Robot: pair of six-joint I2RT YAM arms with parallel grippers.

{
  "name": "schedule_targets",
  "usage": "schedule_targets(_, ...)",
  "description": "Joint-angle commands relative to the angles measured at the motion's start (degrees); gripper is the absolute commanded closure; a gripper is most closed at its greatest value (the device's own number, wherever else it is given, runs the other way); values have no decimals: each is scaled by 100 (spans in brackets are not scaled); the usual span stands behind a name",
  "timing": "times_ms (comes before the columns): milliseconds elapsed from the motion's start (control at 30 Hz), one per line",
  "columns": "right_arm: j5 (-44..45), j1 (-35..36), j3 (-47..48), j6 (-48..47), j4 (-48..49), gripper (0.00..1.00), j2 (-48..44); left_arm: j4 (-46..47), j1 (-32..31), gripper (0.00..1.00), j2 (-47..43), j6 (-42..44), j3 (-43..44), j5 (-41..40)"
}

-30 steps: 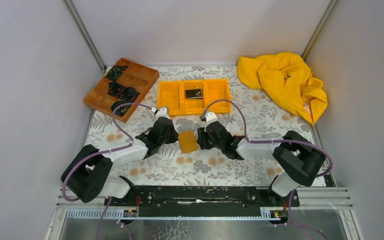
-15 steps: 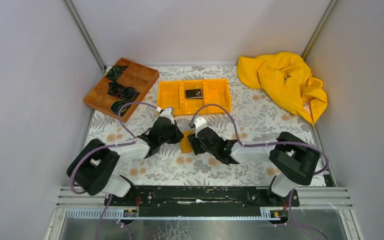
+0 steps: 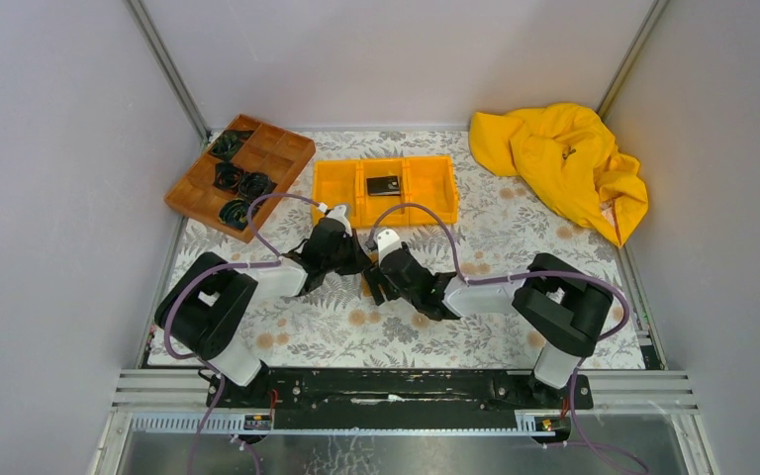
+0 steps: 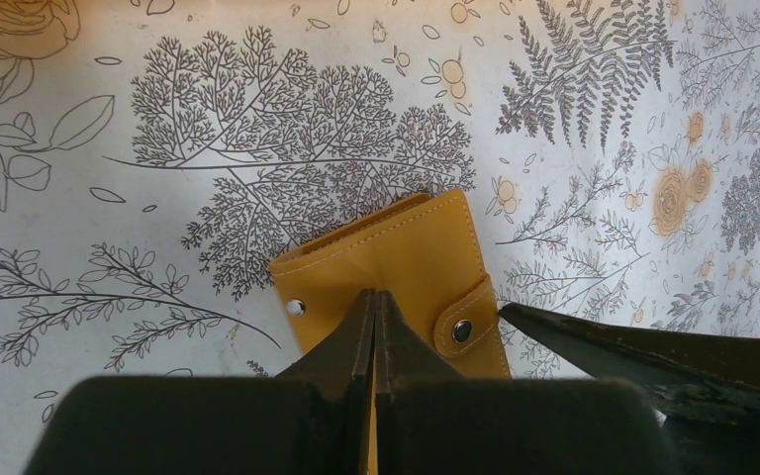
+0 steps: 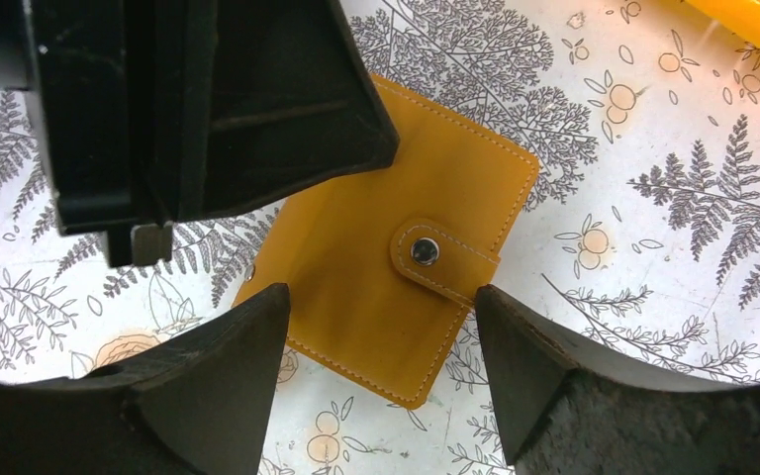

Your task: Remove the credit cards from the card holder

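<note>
While lying flat on floral table cover [image 4: 208, 119], snap fastened: card holder [image 5: 396, 247], between both grippers. Left gripper [image 4: 374, 297]: fully closed, tips down on holder's top face, nothing clamped. Right gripper [image 5: 381, 297]: spread wide, fingers either side of holder's near corner, gripping nothing.

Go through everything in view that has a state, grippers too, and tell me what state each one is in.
card holder: closed, snap tab fastened, lying flat.
left gripper: shut, tips at the card holder's edge.
right gripper: open, jaws either side of the card holder.
orange bin: dark flat item in middle compartment.
wooden tray: black items in some compartments.
yellow cloth: crumpled.
</note>
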Motion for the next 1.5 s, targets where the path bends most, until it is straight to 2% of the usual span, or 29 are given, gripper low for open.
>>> schedule_targets(0,479,14,282,30,148,25,107,-670,95,100,179,86,-59,-202)
schedule_targets(300,639,-148,996,138,-545,26,365,-670,204,100,188,122,-73,-133)
schedule_targets(633,459,-372,695,439,-425,34,438,-597,237,100,267,87,-66,-73)
schedule_targets(800,226,-502,725,631,-507,46,463,-585,247,100,315,82,-50,-73)
schedule_targets(967,144,-518,716,657,-562,50,480,-556,265,100,337,61,-48,-18)
schedule_targets(1400,-183,-695,833,829,-780,73,668,-490,301,100,502,30,12,128)
schedule_targets(1433,-199,-714,826,842,-785,75,666,-481,300,100,528,25,20,149)
schedule_targets(1467,-215,-725,816,850,-776,82,649,-473,313,100,553,24,22,166)
